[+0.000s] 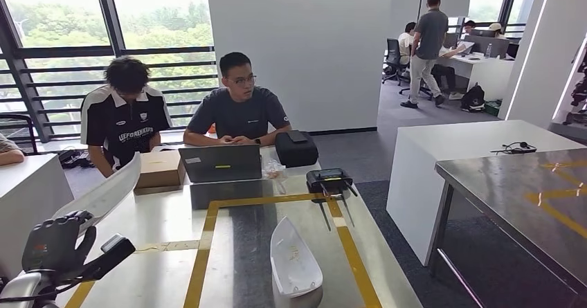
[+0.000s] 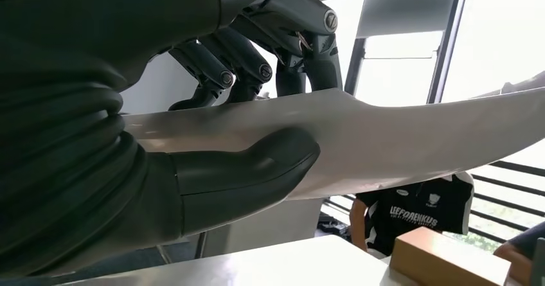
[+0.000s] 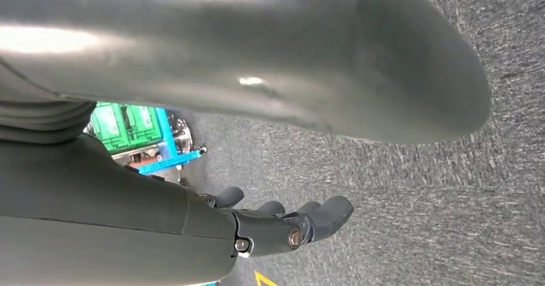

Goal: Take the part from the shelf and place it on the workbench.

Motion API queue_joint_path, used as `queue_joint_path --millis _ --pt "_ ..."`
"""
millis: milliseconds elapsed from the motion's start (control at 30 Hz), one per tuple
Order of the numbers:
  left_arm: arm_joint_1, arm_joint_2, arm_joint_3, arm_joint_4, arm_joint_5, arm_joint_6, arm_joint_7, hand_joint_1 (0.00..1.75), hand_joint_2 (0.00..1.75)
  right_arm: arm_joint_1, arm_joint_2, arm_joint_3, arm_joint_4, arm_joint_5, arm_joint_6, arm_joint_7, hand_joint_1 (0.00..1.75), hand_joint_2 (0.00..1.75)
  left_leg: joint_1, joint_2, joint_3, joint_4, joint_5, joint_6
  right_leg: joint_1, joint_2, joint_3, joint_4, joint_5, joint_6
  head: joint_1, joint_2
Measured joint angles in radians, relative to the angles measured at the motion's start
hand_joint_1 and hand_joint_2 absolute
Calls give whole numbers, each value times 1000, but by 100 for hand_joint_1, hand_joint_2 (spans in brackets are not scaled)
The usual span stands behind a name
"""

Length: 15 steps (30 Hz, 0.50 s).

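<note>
The left hand's dark fingers (image 2: pixel 257 67) lie on one face of a long white part (image 2: pixel 398 138), thumb pressed to the other — a firm hold. That left hand (image 1: pixel 59 246) is raised over the worktop (image 1: pixel 166 211), the part slanting up from it. The right hand (image 3: pixel 276 225) hangs over grey carpet (image 3: pixel 437 222) — fingers loosely apart, holding nothing.

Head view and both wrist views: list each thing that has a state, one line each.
Left hand: holds the white part.
White part: held above the workbench.
Right hand: holds nothing, fingers apart, over the floor.
Second part: lying on the workbench.
Laptop: open.
</note>
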Motion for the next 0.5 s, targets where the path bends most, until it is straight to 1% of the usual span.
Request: queue_joint_path --millis 300,433,467,500 --pt "10 8 17 33 -4 -3 -6 175 175 1 0 0 0 2 0 0 0 0 0 0 0 0 0 0 0 0 0 0 0 0 0 0" --pt "13 8 19 54 -10 -18 -4 0 175 1 0 0 0 1 0 0 0 0 0 0 0 0 0 0 0 -1 0 0 0 0 0 0" --pt "14 8 21 60 -10 -20 -5 0 175 1 0 0 0 1 0 0 0 0 0 0 0 0 0 0 0 -1 0 0 0 0 0 0" --pt "16 9 23 64 -8 -20 -6 0 131 1 0 0 0 2 -1 0 0 0 0 0 0 0 0 0 0 -1 0 0 0 0 0 0"
